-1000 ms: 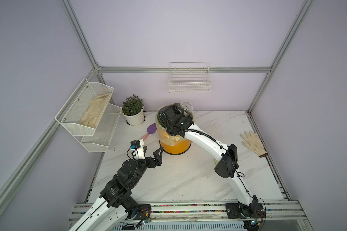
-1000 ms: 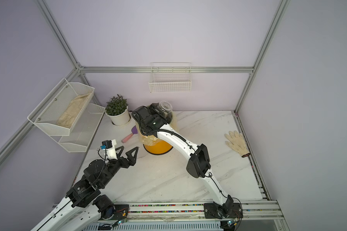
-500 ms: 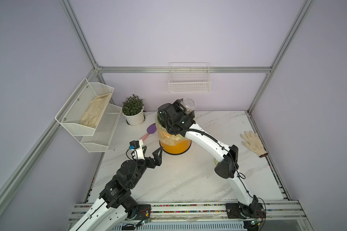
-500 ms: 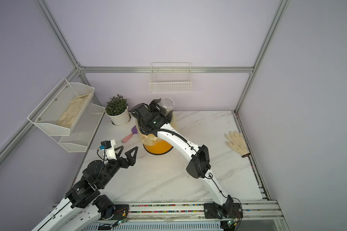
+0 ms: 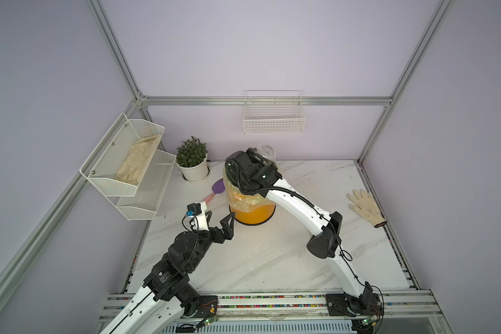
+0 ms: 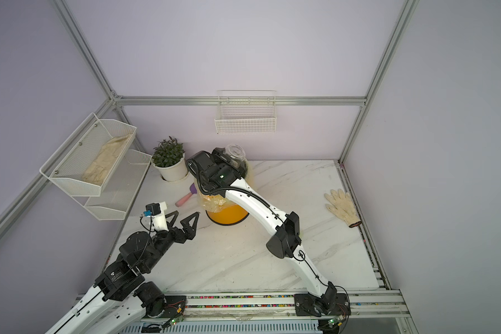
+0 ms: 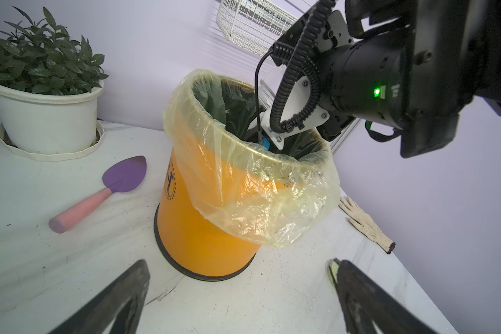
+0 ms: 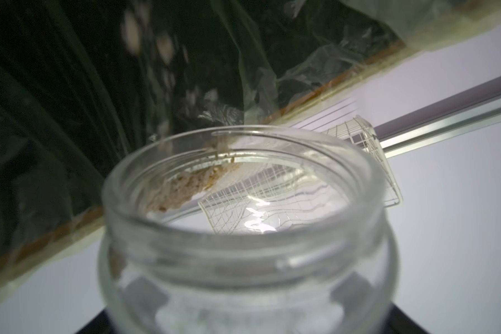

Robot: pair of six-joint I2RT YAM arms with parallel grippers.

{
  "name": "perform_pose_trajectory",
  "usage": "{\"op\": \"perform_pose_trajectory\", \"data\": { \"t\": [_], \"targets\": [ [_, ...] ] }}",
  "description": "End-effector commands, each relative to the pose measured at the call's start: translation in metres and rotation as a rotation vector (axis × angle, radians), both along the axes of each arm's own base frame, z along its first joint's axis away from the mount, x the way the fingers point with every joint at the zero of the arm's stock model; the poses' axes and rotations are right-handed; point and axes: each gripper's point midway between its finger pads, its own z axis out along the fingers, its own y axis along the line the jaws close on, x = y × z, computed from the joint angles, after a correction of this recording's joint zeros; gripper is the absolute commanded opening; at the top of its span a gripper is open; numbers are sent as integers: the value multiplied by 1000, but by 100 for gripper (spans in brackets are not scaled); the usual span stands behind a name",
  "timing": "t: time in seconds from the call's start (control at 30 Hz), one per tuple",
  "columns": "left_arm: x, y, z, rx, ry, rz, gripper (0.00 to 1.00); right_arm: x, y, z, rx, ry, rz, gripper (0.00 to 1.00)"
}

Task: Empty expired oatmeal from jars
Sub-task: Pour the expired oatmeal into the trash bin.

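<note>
Left wall: one white mesh rack [image 5: 141, 202] with two tiers. The upper tier holds one pale folded cloth [image 5: 138, 160].

Back left corner of the table [image 5: 272, 260]: one white plant pot [image 5: 193, 172] with a green plant, standing in a saucer. To its right lies one trowel [image 5: 218, 187], with a purple blade and a pink handle, flat on the table. Its blade is just beside the bin; contact cannot be determined.

Left pincer [image 6: 186, 214]: above the table toward the left edge, with its two fingers spread wide apart and nothing between them. In the left wrist view the fingertips point at the base of the bin and stand clear of it.

Toward the back edge, left of the table's middle: one orange bin [image 5: 253, 214], upright. It is fitted with one yellow translucent liner [image 7: 258, 202] folded over the rim.

Right pincer [image 5: 258, 158]: above the back rim of the bin, clamped on the jar [image 5: 266, 153]. There is one jar, clear and tilted, with its mouth open. In the right wrist view the mouth faces the dark inside of the liner.

Oatmeal [image 8: 182, 188]: one thin strip clings inside the jar's neck. A few pale, blurred flakes [image 8: 164, 49] show against the inside of the liner beyond the mouth.

Back wall, above the bin: one white wire basket [image 5: 274, 121].

Near the right edge of the table: one pale work glove [image 5: 365, 206], lying flat, well apart from the bin.
</note>
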Motion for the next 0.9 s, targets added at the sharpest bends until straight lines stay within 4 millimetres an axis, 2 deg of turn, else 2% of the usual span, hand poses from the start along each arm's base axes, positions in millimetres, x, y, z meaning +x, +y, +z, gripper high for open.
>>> {"op": "perform_pose_trajectory", "data": {
  "t": [0.0,0.03,0.07,0.1,0.13,0.2,0.27,0.33,0.37,0.4,0.43,0.47,0.5,0.53,0.57,0.6,0.63,0.7,0.73,0.83,0.87],
  "targets": [
    [-1,3,1,-19,-7,7,100,11,6,52,-181,-55,83,4],
    [-1,3,0,-19,-9,8,100,8,-13,40,-225,-5,10,4],
    [-2,5,0,-14,-12,12,100,4,-18,39,-236,13,-7,4],
    [-3,7,0,-14,-11,18,100,6,-3,49,-189,-18,56,4],
    [-4,8,0,-18,-13,21,100,10,2,55,-163,-44,78,4],
    [-5,10,1,-26,-22,25,100,9,-12,52,-180,-28,44,4],
    [-6,11,1,-24,-24,29,100,6,-7,56,-143,-21,108,4],
    [-7,12,0,-22,-24,31,100,10,-21,52,-146,-16,60,4],
    [-6,12,-1,-21,-24,35,100,9,-36,42,-187,3,-12,4],
    [-5,11,0,-21,-24,32,100,8,-35,43,-182,10,4,3],
    [-5,10,0,-19,-22,26,100,8,-15,54,-116,-7,108,4],
    [-4,9,0,-19,-18,24,100,9,-8,60,-97,-8,160,4],
    [-4,8,-1,-23,-15,21,100,11,-9,59,-84,-5,166,4],
    [-3,7,-1,-25,-15,19,100,12,-25,46,-124,36,112,5],
    [-3,6,0,-26,-16,14,100,13,-47,43,-200,59,36,4],
    [-3,5,1,-26,-16,8,100,19,-37,60,-185,4,85,4],
    [-3,4,1,-24,-16,6,100,25,-13,81,-136,-73,200,4],
    [-1,6,-2,-19,-15,21,100,19,-47,58,-265,37,37,4],
    [-1,5,-1,-18,-17,20,100,16,-44,52,-260,35,10,4],
    [-1,4,-4,-24,-6,14,100,9,-12,61,-233,-18,88,4],
    [-1,4,-5,-23,-5,15,100,6,-24,51,-276,1,16,4]
  ]
}}
